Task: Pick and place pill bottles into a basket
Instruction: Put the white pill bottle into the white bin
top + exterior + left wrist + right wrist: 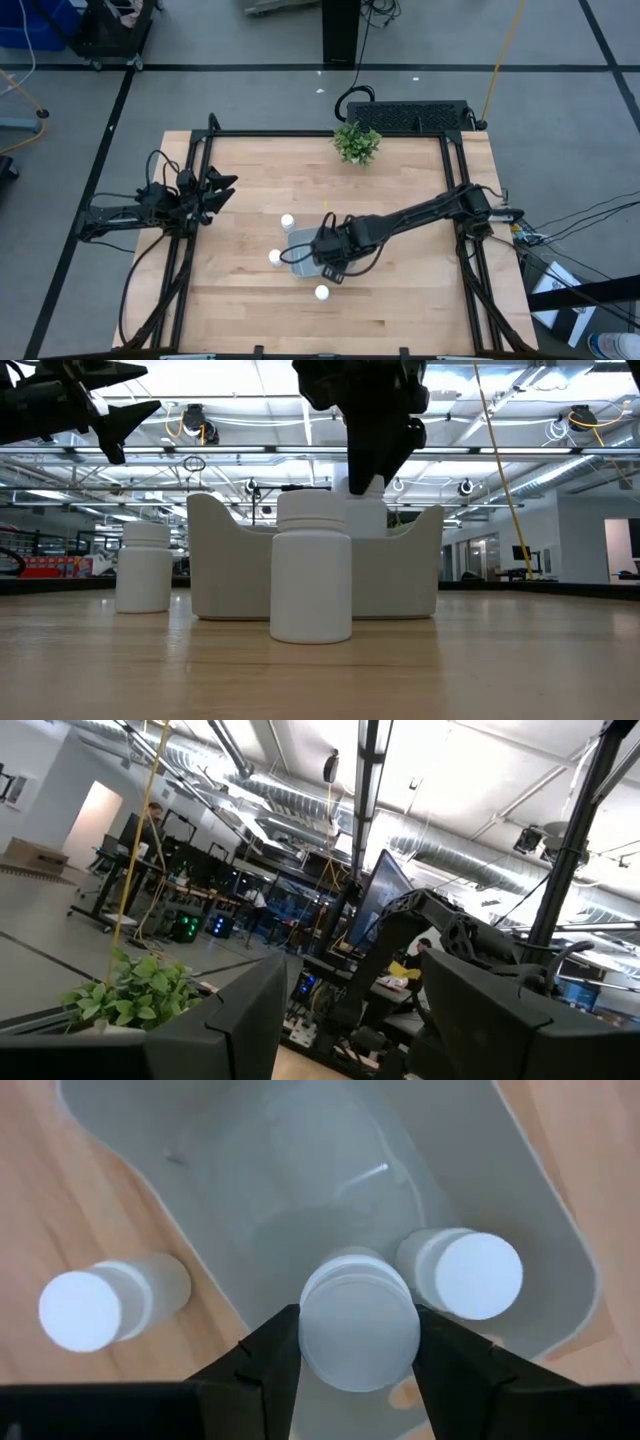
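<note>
Light, rigid and smooth-sided by the look of it: the held pill bottle (358, 1318) should carry easily but could slip or twist in a loose pinch, so best taken across the cylindrical body just under the cap, as gripped now. Small, plain white, round, flat-capped; no label visible.

Right gripper (357, 1342) closed on that bottle, fingers pressed to opposite sides, poised over the basket (300, 1170) in the middle of the table. Bottle hanging above the basket floor, not yet set down, judging from the low view, though the exact gap is hard to read.

Basket pale grey-blue, shallow, round-cornered, with dipped walls. One bottle already inside (465, 1270), upright near a wall. Another bottle (105, 1302) standing on the wood just outside the basket. From above, three loose bottles on the table: far-side bottle (288, 221), left-side bottle (275, 257), near-side bottle (322, 293), all close to the basket.

Left gripper (222, 190) parked at the table's left edge, fingers partly apart, holding nothing. Small green plant (357, 143) at the far edge, well apart from the work
</note>
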Robot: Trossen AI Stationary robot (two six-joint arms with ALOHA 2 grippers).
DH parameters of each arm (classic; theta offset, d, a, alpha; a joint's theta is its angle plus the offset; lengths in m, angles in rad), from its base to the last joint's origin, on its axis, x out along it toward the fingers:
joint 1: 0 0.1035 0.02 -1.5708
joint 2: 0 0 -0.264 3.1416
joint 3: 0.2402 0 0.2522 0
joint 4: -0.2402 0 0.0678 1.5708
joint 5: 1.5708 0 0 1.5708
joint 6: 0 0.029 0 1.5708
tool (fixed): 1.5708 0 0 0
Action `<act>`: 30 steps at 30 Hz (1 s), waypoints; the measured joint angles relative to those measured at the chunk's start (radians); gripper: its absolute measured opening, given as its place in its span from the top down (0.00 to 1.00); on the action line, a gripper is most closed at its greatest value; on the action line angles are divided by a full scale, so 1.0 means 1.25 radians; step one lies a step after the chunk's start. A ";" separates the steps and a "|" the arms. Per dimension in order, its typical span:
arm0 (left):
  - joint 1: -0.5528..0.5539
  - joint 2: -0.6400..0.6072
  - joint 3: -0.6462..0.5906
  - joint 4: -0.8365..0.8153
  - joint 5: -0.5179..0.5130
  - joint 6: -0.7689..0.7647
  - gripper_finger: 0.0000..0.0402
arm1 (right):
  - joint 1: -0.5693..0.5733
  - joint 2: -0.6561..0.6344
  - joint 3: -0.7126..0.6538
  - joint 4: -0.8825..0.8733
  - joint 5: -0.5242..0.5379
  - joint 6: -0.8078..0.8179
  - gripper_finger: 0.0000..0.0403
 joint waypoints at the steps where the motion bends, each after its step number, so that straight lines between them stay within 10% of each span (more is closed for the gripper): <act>1: 0.000 0.000 0.000 0.000 0.000 -0.001 0.40 | 0.000 -0.001 -0.009 0.011 0.000 0.001 0.61; 30: 0.000 0.000 0.000 0.001 0.001 -0.011 0.40 | 0.000 -0.001 -0.138 0.154 -0.065 0.012 0.52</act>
